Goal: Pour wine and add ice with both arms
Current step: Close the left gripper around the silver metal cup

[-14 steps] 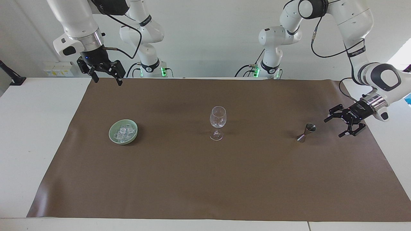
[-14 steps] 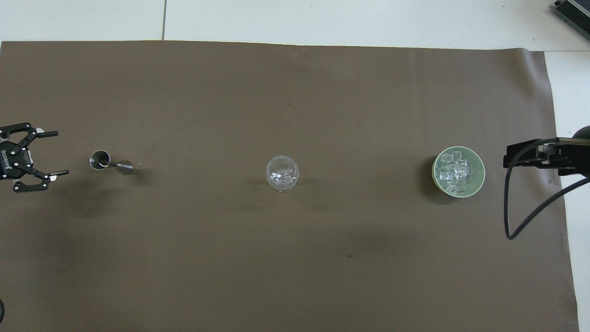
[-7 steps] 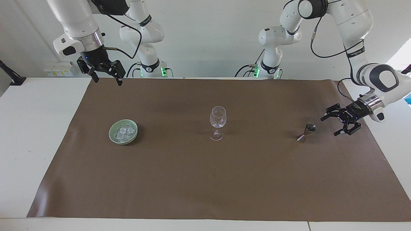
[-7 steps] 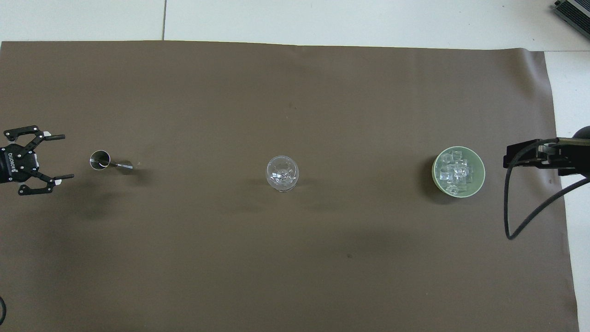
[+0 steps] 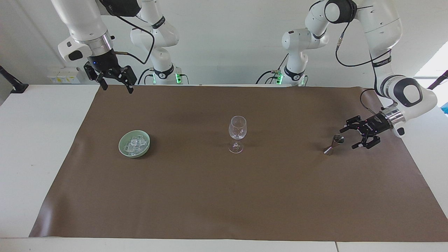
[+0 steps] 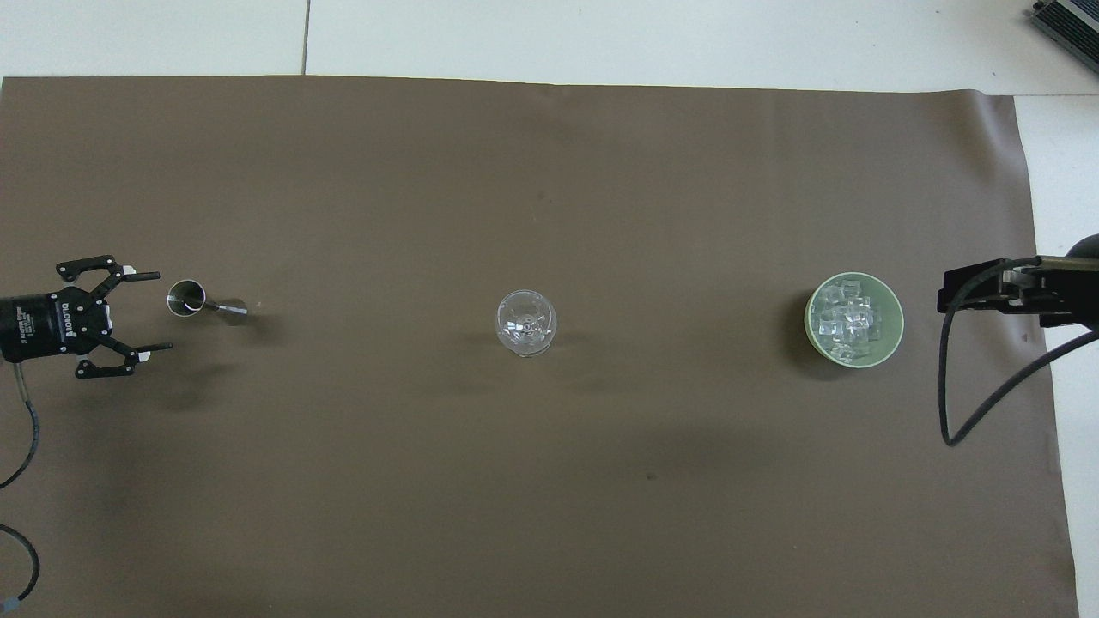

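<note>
The worktop [image 5: 42,140] is covered by a brown mat [image 5: 224,196]. Nothing of the task is judged done: the wine glass [image 5: 237,133] at the mat's middle looks empty, and the ice [image 5: 134,144] is all heaped in the green bowl [image 5: 126,148] toward the right arm's end. The left hand [image 5: 350,137] is spread wide, empty, just beside the metal jigger [image 5: 334,144], not touching it. The right hand [image 5: 116,85] is held high over the mat's edge, open and empty, waiting.

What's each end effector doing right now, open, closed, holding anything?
Left end effector: open, empty, low beside the metal jigger, not touching it.
Right end effector: open, empty, waiting raised above the mat's edge by its base.
</note>
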`<action>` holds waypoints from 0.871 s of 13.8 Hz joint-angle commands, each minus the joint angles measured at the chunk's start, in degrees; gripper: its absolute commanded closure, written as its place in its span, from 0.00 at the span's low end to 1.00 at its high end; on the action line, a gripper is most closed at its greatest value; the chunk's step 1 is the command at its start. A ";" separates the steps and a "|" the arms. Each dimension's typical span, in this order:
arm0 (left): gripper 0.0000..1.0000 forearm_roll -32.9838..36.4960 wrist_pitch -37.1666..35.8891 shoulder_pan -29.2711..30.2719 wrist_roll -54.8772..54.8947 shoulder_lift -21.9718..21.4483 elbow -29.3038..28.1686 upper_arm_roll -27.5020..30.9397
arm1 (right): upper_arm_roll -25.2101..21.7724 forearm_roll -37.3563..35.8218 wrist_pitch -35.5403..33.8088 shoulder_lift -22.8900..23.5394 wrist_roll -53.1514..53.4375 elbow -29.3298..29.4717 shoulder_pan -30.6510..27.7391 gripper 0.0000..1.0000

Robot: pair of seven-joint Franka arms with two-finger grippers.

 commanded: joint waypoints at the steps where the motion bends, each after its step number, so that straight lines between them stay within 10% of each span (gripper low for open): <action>1: 0.00 -2.29 -0.77 -0.22 2.66 1.34 -1.95 0.55 | -0.07 0.53 -0.39 -0.45 -1.48 -0.35 -0.12 0.00; 12: 0.00 -12.31 -9.66 0.40 4.78 7.94 -1.86 0.64 | -0.07 0.53 -0.39 -0.45 -1.48 -0.35 -0.12 0.00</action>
